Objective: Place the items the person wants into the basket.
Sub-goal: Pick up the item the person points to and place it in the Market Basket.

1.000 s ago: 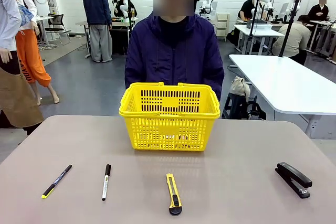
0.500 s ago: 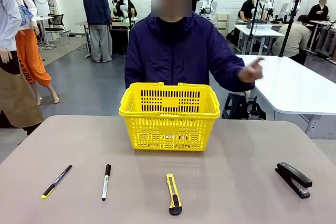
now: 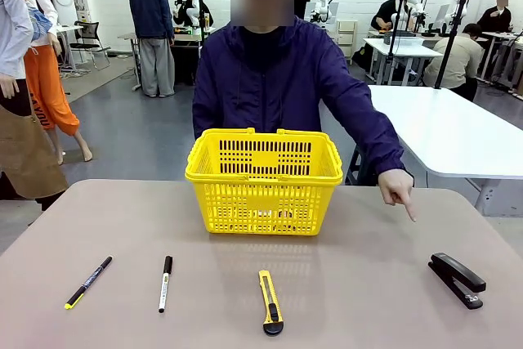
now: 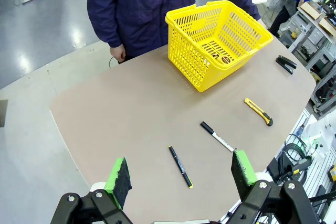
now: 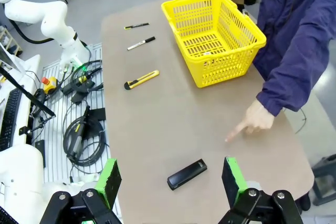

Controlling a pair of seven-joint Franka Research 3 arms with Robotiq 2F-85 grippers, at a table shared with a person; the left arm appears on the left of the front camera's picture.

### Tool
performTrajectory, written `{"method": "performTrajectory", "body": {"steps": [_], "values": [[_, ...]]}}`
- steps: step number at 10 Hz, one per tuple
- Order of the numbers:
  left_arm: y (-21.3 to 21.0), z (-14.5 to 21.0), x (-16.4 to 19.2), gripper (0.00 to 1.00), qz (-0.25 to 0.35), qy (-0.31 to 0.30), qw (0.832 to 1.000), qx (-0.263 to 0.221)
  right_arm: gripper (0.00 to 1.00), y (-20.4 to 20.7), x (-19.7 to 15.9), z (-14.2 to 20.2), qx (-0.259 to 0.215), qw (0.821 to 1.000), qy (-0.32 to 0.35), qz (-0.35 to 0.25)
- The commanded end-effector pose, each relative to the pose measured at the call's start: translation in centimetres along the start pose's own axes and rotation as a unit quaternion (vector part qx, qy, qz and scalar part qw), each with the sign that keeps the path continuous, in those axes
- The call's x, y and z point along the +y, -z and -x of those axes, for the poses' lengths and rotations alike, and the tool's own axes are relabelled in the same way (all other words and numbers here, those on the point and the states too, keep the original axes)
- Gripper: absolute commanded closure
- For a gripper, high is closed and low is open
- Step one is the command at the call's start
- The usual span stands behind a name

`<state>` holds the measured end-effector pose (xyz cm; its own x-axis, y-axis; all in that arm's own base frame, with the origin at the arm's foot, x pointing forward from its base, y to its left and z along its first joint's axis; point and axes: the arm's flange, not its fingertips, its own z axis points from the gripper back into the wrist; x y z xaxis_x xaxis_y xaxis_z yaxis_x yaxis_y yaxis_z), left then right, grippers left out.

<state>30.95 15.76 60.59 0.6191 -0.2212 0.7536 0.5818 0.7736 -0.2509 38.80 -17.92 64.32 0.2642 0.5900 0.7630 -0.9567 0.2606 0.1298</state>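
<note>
The person (image 3: 270, 79) in the dark zip jacket stood at the far side of the surface (image 3: 359, 284), right behind the yellow basket (image 3: 263, 177). One arm reached out and down, the hand (image 3: 397, 190) held just above the surface with its forefinger pointing downward toward the black stapler (image 3: 457, 279). Hand and stapler were apart, not touching. The other hand hung by the person's side in the left wrist view.

The basket stood upright at the far middle of the surface, handles folded down on its rim. In the left wrist view a small round thing (image 4: 226, 60) lay on its floor – dark, too small to make out further.

Along the near edge lay four things in a row, well apart from one another. Farthest to the robot's left was the black pen with a yellow tip (image 3: 88, 282), then the white marker with a black cap (image 3: 165, 283) beside it, then the yellow utility knife (image 3: 270, 302) in front of the basket. The stapler lay alone at the robot's far right.

The left pincer (image 4: 181, 170) hung high over the surface's left end, its green-padded fingers wide apart and holding nothing. The right pincer (image 5: 171, 176) hung high over the right end, above the stapler – fingers likewise spread, nothing between them.
</note>
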Motion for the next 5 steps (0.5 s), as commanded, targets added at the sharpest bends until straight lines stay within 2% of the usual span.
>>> {"method": "performTrajectory", "body": {"steps": [1,5], "values": [[-0.07,0.04,0.1,0.0,0.008,0.007,1.0,-0.007,0.0,-0.07,0.09,0.01,-0.005,1.0,-0.009,-0.003],[-0.07,0.04,0.1,0.0,0.008,0.007,1.0,-0.007,0.0,-0.07,0.09,0.01,-0.005,1.0,-0.009,-0.003]]}}
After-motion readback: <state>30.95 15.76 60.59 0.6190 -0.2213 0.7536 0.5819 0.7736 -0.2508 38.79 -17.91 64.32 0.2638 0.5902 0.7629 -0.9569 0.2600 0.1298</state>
